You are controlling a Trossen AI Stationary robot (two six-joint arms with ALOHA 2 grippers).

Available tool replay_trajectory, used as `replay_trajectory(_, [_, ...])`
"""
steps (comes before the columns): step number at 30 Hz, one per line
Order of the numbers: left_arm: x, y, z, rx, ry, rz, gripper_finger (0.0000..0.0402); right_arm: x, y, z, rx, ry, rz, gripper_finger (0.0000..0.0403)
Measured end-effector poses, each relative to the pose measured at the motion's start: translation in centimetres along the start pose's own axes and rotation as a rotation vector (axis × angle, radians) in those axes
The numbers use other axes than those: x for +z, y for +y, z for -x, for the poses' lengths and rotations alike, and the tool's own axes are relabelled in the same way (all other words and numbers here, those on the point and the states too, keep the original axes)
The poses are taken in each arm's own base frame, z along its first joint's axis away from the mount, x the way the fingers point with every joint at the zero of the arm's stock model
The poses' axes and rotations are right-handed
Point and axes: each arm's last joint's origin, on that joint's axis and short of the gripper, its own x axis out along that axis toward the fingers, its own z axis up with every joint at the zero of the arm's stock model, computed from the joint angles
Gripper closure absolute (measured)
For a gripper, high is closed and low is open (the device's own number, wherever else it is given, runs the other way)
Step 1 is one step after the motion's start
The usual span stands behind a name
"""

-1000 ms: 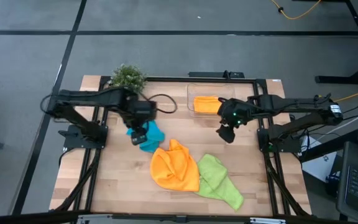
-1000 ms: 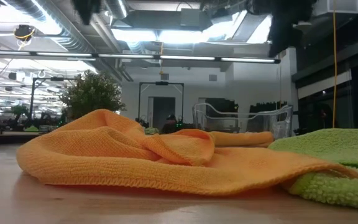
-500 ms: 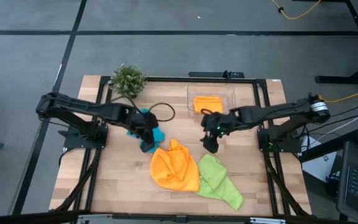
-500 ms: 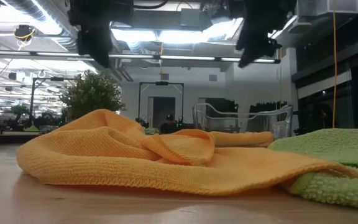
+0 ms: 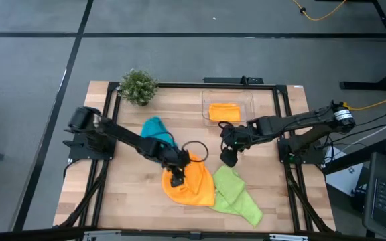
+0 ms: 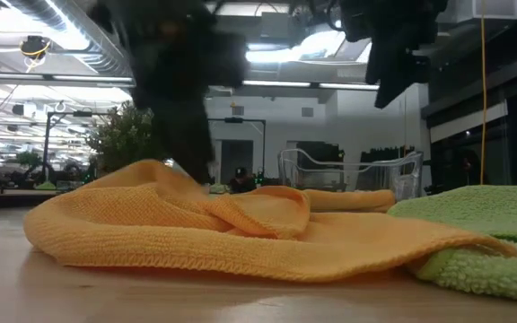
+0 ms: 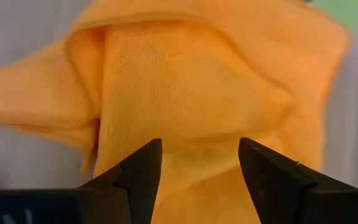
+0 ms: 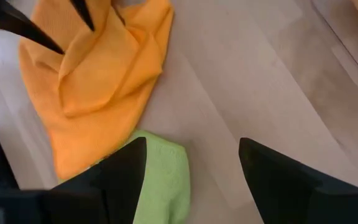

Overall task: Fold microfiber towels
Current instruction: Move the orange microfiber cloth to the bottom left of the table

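High view: a crumpled orange towel (image 5: 189, 182) lies mid-table, a green towel (image 5: 236, 194) touching its edge. The left claw (image 5: 177, 179) hovers open over the orange towel's rumpled top. The right claw (image 5: 228, 159), also open, hangs nearby above bare table (image 5: 129, 194). The towel looks soft, light and floppy; pinching a corner or edge fold seems best.

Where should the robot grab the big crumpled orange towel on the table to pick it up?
Probably the raised fold near the middle of the orange towel, coming straight down from above. The cloth lies bunched, and that ridge stands up off the table, giving fingers something to pinch. The left end effector is open and poised over that fold. The flat edges would be harder to catch.
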Motion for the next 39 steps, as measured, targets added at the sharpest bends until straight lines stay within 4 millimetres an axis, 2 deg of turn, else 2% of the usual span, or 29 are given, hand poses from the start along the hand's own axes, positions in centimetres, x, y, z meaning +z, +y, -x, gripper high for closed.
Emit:
replay_trajectory(4, [-1.0, 0.1, -2.5, 0.019, 0.108, 0.070, 0.0194, 0.0, -0.1, 0.4, -0.009, 0.012, 0.025, 0.0144])
replay_trajectory(8, [-3.5, -1.2, -2.2, -0.088, 0.389, 0.175, 0.0194, -0.1, -0.1, 0.5, -0.014, 0.018, 0.071, 0.0144])
replay_trajectory(10, [-5.4, -1.9, -1.1, -0.094, 0.560, 0.211, 0.0194, -0.1, -0.1, 0.5, -0.015, 0.019, 0.080, 0.0144])
replay_trajectory(13, [-7.5, -3.2, 1.3, -0.044, 0.697, 0.221, 0.0194, -0.1, -0.1, 0.5, -0.015, 0.019, 0.103, 0.0144])
replay_trajectory(17, [-10.2, -3.4, 4.5, 0.178, 0.831, 0.218, 0.0194, -0.1, -0.2, 0.5, -0.045, 0.000, 0.106, 0.0144])
replay_trajectory(21, [-11.5, -2.8, 7.9, 0.381, 0.902, 0.288, 0.0194, 0.0, -0.3, 0.5, -0.074, -0.023, 0.105, 0.0144])
replay_trajectory(25, [-11.2, -3.5, 10.9, 0.312, 0.813, 0.354, 0.0194, 0.0, -0.3, 0.5, -0.077, -0.025, 0.104, 0.0144])
replay_trajectory(28, [-9.5, -4.7, 12.3, 0.150, 0.558, 0.367, 0.0194, 0.0, -0.3, 0.5, -0.077, -0.026, 0.100, 0.0144])
replay_trajectory(30, [-8.3, -5.3, 12.4, 0.073, 0.365, 0.355, 0.0194, 0.1, -0.3, 0.5, -0.076, -0.028, 0.099, 0.0144])
replay_trajectory(33, [-6.8, -5.8, 11.3, 0.032, 0.191, 0.302, 0.0194, 0.2, -0.2, 0.4, -0.068, -0.038, 0.098, 0.0144])
replay_trajectory(39, [-4.8, -5.7, 4.8, 0.036, 0.154, 0.191, 0.0194, 0.3, -0.1, 0.4, -0.056, -0.054, 0.096, 0.0144])
